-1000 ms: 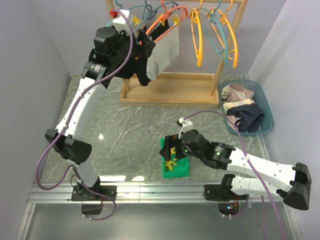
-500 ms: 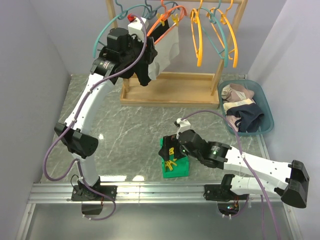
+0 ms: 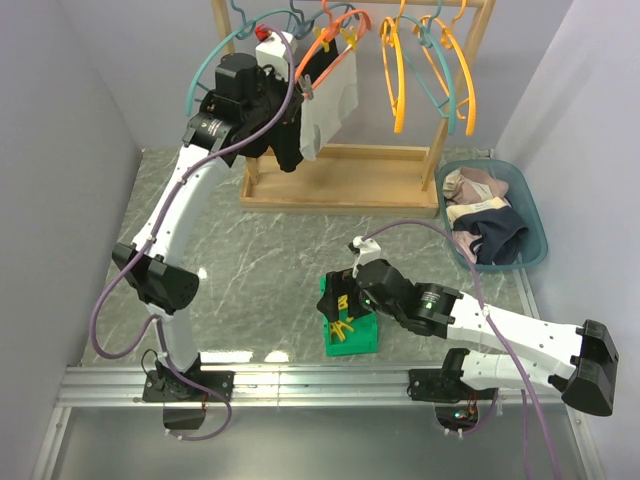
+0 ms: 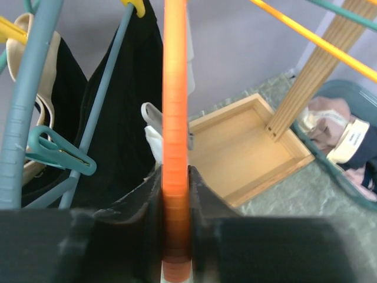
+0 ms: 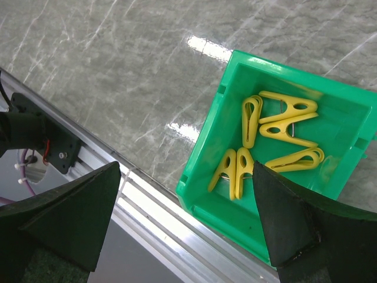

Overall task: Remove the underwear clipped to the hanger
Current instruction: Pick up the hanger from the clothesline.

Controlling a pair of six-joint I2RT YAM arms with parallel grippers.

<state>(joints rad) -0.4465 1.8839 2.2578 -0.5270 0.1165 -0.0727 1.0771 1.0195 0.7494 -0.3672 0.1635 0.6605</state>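
On the wooden rack, an orange hanger (image 3: 330, 35) carries a white-grey underwear (image 3: 335, 100), fixed with a yellow peg (image 3: 352, 40). A black underwear (image 3: 285, 150) hangs beside it from the teal hanger (image 3: 215, 55). My left gripper (image 3: 300, 95) is shut on the orange hanger's arm (image 4: 175, 118), with both jaws pressed against it. Black underwear (image 4: 123, 118) hangs just behind, to the left. My right gripper (image 3: 345, 300) stands open low over the green bin (image 5: 218, 135), which holds several yellow pegs (image 5: 277, 127).
The rack's wooden base tray (image 3: 340, 180) sits at the back. Bare yellow and teal hangers (image 3: 440, 70) hang to the right. A teal basket (image 3: 500, 215) at the right holds removed garments. A teal peg (image 4: 56, 153) is clipped on the teal hanger.
My left arm lowered and moved right to the rack, and its jaws closed from wide open onto the orange hanger. The right arm barely shifted.
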